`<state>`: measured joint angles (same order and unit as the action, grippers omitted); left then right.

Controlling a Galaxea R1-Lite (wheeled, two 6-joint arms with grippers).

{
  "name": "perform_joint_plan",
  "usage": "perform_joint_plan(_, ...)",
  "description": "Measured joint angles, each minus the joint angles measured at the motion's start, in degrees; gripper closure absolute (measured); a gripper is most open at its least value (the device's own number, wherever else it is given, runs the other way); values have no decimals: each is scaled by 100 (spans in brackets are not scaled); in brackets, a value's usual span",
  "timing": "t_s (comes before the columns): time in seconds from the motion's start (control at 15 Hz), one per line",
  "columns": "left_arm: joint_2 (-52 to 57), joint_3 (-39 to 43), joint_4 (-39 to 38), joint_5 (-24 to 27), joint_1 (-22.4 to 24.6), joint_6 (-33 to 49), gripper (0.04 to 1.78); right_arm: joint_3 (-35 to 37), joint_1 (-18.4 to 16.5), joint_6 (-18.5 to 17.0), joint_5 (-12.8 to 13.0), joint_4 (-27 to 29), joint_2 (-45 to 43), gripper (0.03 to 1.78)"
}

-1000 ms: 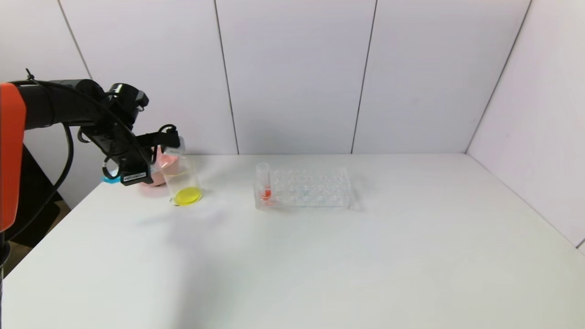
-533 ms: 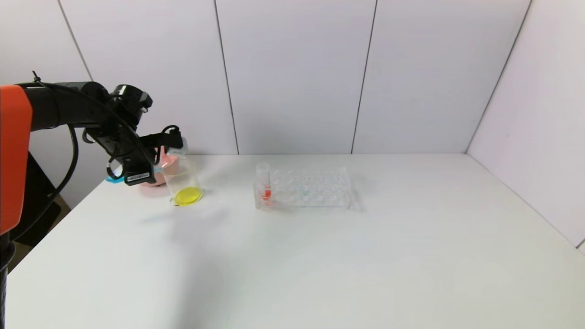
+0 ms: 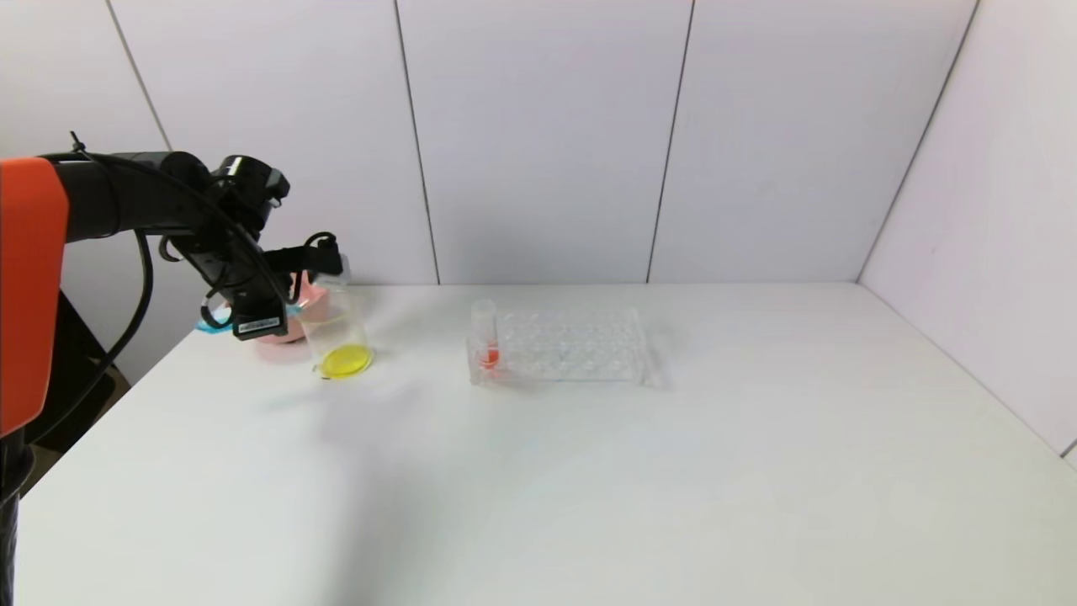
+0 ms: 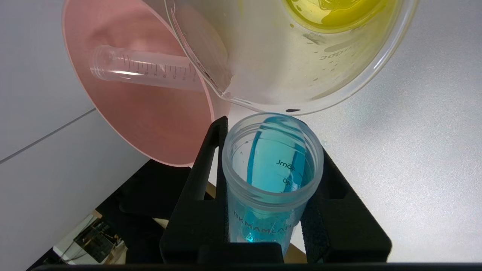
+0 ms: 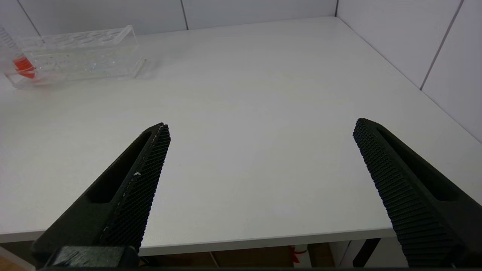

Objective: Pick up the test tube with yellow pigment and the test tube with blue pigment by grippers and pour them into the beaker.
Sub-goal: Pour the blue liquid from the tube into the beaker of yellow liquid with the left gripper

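My left gripper [image 3: 323, 264] is shut on the test tube with blue pigment [image 4: 273, 165], tilted near level. The tube's open mouth is at the rim of the beaker [image 3: 335, 324], and its blue tip [image 3: 208, 326] points away to the left. Blue liquid lies along the tube up to its mouth. The beaker [image 4: 301, 56] holds yellow liquid [image 3: 345, 362] at the bottom. No tube with yellow liquid shows. An empty clear tube [image 4: 147, 69] lies in the pink bowl [image 4: 150, 124]. My right gripper [image 5: 261, 125] is open and empty over the table's front edge.
The pink bowl [image 3: 284, 324] stands just behind the beaker, at the table's left edge. A clear tube rack [image 3: 564, 345] holding a red-tipped tube [image 3: 486, 337] stands at mid table. White walls close the back and right.
My left gripper has stayed nearly still at the beaker rim, with the blue tube still in it. The beaker and rack have not moved.
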<state>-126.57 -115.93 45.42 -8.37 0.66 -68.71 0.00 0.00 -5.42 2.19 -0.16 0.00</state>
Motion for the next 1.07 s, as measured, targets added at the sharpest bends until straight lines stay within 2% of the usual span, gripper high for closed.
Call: perform_joint_plan(1.07,-7,0,-50,-374,-132,18,129,0,0,0,0,0,0,4)
